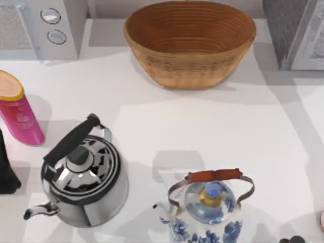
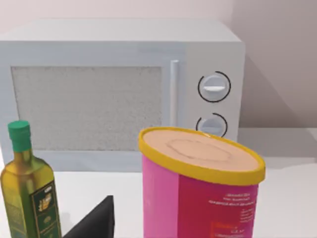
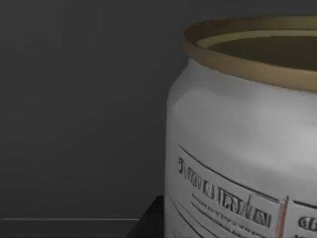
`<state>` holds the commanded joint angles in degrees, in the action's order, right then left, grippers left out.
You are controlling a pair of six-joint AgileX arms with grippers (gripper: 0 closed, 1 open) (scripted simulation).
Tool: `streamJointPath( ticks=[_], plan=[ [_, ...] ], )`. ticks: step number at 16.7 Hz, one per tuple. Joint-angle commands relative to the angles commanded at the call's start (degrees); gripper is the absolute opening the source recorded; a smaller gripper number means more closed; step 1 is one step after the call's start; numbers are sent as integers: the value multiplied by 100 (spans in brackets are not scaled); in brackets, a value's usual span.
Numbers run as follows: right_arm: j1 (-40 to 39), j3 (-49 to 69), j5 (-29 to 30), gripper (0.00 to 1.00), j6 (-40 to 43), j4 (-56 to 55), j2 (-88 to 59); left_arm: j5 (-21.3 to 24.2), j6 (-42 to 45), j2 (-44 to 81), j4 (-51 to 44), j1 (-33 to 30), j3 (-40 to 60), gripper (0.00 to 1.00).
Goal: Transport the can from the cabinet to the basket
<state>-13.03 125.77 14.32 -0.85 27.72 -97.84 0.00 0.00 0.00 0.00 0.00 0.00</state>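
The wicker basket [image 1: 190, 43] stood at the far middle of the white table [image 1: 167, 126], with a microwave [image 1: 38, 25] at the far left, a pink cylinder with a yellow-rimmed tan top [image 1: 17, 109] at the left edge, and a steel kettle [image 1: 81, 174] and a blue-and-white kettle [image 1: 207, 210] nearer the front. The left wrist view faced the microwave, the pink cylinder and an olive-oil bottle [image 2: 29, 191]. The right wrist view, dim, showed the can [image 3: 242, 144] close up with a silver wall and gold rim; whether either claw was open or closed could not be told.
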Motion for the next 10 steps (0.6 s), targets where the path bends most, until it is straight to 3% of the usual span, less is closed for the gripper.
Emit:
streamJointPath(
  ticks=[10],
  plan=[
    [-750,-490,737,0,-3,1336,1830,0,0,0,0,0,0,100]
  ],
)
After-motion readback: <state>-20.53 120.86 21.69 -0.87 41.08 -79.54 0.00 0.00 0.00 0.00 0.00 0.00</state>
